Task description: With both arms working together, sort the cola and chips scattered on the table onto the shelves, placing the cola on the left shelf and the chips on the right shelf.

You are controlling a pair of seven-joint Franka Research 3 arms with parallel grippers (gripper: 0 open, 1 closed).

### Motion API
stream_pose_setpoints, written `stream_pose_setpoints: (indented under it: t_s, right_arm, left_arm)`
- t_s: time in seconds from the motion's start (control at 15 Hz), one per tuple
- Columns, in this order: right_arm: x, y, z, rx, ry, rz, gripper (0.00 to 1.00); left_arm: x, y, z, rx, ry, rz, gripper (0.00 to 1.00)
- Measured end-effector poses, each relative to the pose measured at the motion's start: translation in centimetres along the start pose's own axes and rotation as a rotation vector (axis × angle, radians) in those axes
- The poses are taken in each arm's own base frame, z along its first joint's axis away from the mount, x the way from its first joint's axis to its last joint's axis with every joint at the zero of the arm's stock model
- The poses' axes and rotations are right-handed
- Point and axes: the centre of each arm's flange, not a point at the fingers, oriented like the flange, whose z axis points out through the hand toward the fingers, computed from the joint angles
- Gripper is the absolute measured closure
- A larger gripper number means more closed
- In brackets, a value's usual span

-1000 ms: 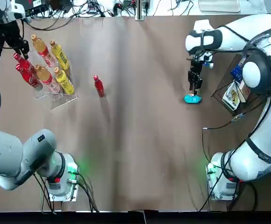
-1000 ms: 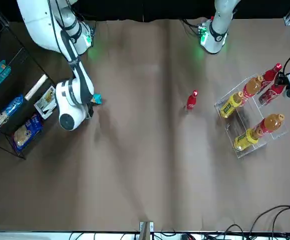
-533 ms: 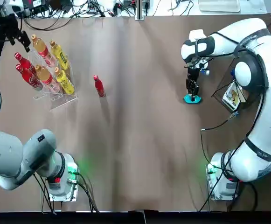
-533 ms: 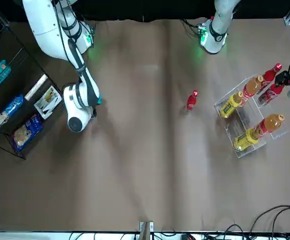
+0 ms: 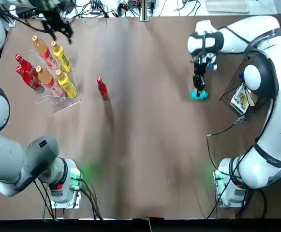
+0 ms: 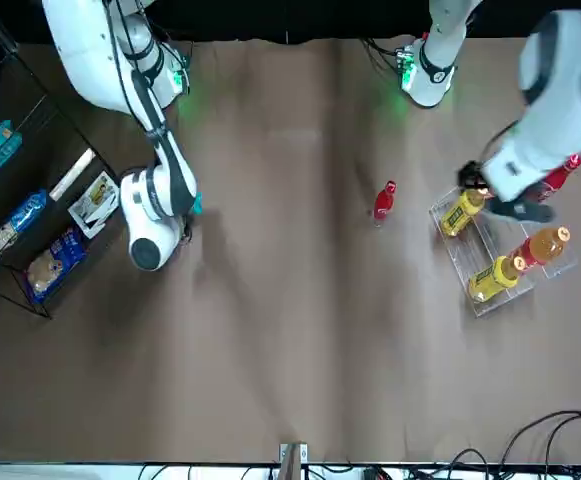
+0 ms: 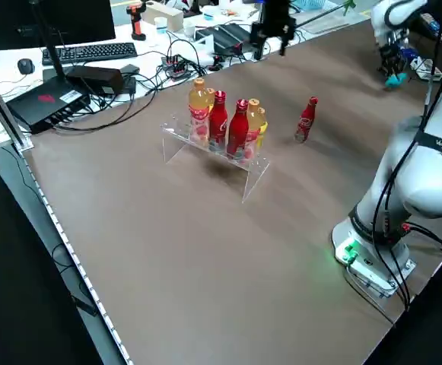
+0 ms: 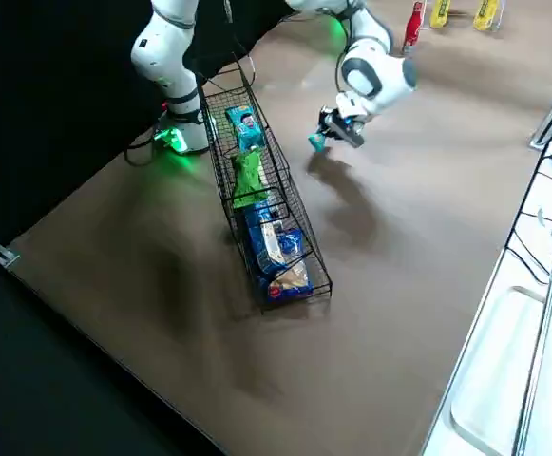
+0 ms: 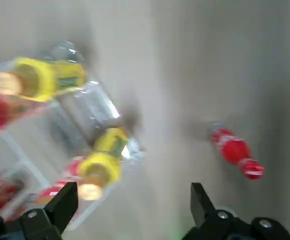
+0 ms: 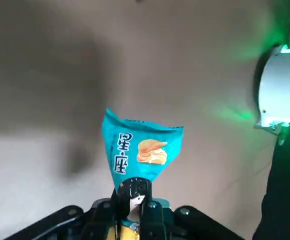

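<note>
My right gripper (image 5: 199, 87) is shut on the top edge of a teal chips packet (image 10: 140, 147), which hangs just above the table (image 5: 145, 145) beside the black wire right shelf (image 8: 299, 242). That shelf holds another teal packet (image 8: 245, 128) and a green one (image 8: 247, 176). One cola (image 5: 102, 89) stands alone on the table. Two more cola bottles (image 5: 26, 72) lean in the clear left shelf (image 5: 58, 102). My left gripper (image 5: 58, 21) hovers open and empty past the far side of that shelf, and its wrist view shows the lone cola (image 9: 234, 152) below.
Orange-capped bottles (image 5: 43, 50) and yellow-labelled bottles (image 5: 63, 60) share the clear rack. Blue-and-white bags (image 8: 274, 247) fill the far end of the wire basket. Cables (image 5: 96, 7) run along the far edge. Both arm bases (image 5: 65, 186) sit at the near edge.
The right gripper closed on the teal packet. The left arm swung from the rack's far-left corner rightward across its far side.
</note>
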Motion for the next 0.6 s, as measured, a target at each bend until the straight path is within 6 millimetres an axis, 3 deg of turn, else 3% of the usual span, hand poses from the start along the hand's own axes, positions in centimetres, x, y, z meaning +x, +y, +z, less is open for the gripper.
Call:
stream_pose_setpoints:
  t_s: [0.2, 0.33, 0.47, 0.6]
  right_arm:
    - [0.6, 2.9, -8.6, 0.054, 0.054, -0.041, 0.84]
    - [1.7, 5.4, -13.6, 0.088, 0.092, -0.099, 0.84]
    - [3.0, 7.9, -17.7, 0.119, 0.147, -0.172, 0.84]
    - [4.8, 10.9, -21.7, 0.154, 0.154, -0.254, 0.84]
  left_arm:
    - [0.3, 7.4, 4.5, -0.041, -0.097, 0.002, 0.00]
    - [-0.2, 10.8, 8.0, -0.054, -0.177, 0.019, 0.00]
    - [-1.0, 12.2, 10.6, -0.053, -0.236, 0.033, 0.01]
    - [-1.7, 12.6, 11.7, -0.046, -0.273, 0.042, 0.01]
